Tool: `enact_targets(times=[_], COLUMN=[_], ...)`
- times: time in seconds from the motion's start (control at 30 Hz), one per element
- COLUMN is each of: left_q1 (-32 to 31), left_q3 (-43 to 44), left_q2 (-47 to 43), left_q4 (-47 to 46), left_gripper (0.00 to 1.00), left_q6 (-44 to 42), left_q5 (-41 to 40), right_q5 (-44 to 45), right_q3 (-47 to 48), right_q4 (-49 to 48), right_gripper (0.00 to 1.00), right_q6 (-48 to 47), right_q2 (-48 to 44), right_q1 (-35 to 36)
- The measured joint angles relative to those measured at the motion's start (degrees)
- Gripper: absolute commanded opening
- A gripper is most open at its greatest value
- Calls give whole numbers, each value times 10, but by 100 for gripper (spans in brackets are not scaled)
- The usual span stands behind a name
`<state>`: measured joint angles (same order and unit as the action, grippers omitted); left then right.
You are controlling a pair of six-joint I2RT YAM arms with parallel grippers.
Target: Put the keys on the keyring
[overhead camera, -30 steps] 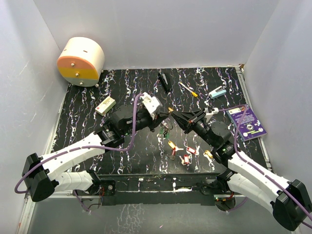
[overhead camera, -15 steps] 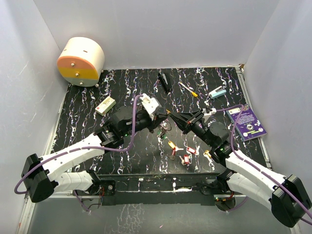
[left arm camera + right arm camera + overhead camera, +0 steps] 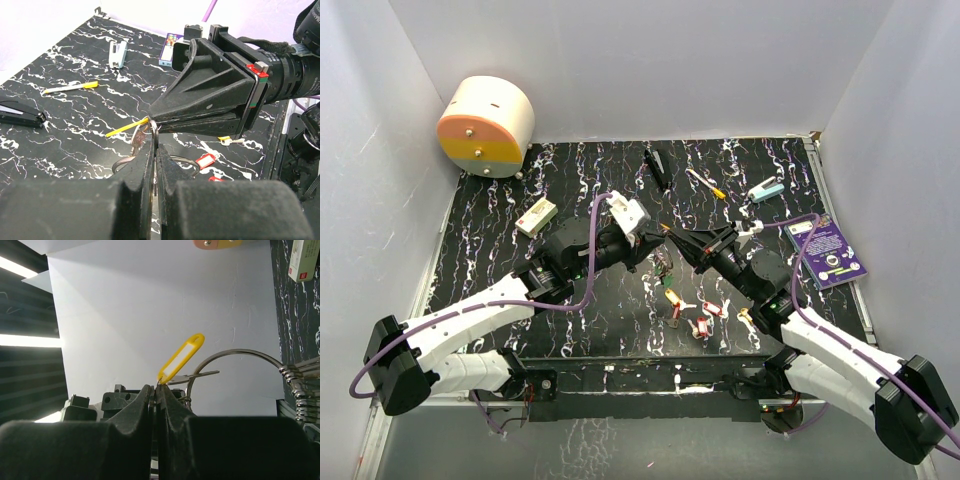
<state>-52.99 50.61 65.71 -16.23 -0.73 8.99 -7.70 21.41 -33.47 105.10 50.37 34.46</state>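
My left gripper (image 3: pixel 642 243) is shut on the keyring (image 3: pixel 199 161), a silver wire ring held edge-on between its fingers (image 3: pixel 145 165). In the top view the ring's green-headed and dark-headed keys (image 3: pixel 662 264) hang just below the two gripper tips. My right gripper (image 3: pixel 672 239) is shut on a yellow-headed key (image 3: pixel 181 357), its tip touching the left gripper's tip. The key's blade (image 3: pixel 200 375) lies across the ring (image 3: pixel 235 356). The key's yellow head also shows in the left wrist view (image 3: pixel 125 130). Several loose keys lie on the mat: yellow (image 3: pixel 672 297), red (image 3: pixel 712 308) (image 3: pixel 700 325), gold (image 3: pixel 748 318).
A white pen with a yellow end (image 3: pixel 705 183), a light-blue stapler (image 3: pixel 766 190) and a black tool (image 3: pixel 658 168) lie at the back of the mat. A purple card (image 3: pixel 828 252) is at the right. A small box (image 3: pixel 535 217) and a cream-and-orange drum (image 3: pixel 485 126) are at the left.
My right gripper has edged a little left toward the left gripper. The left gripper has barely shifted and both holds are the same.
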Motion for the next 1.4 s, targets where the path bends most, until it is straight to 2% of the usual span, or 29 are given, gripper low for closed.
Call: enact_targets(times=[0.23, 0.97, 1.4], left_q1=[0, 4, 5], left_q3=[0, 7, 7], left_q2=[0, 0, 0], left_q4=[4, 30, 43], left_gripper=[0, 0, 0], left_q6=[10, 11, 9], left_q5=[5, 24, 45], right_q5=[-6, -14, -16], right_q3=[-7, -15, -45], right_q4=[-27, -29, -75], right_gripper=[8, 8, 8], right_q6=[0, -2, -1], right_q2=[9, 7, 3], right_q1=[0, 4, 7])
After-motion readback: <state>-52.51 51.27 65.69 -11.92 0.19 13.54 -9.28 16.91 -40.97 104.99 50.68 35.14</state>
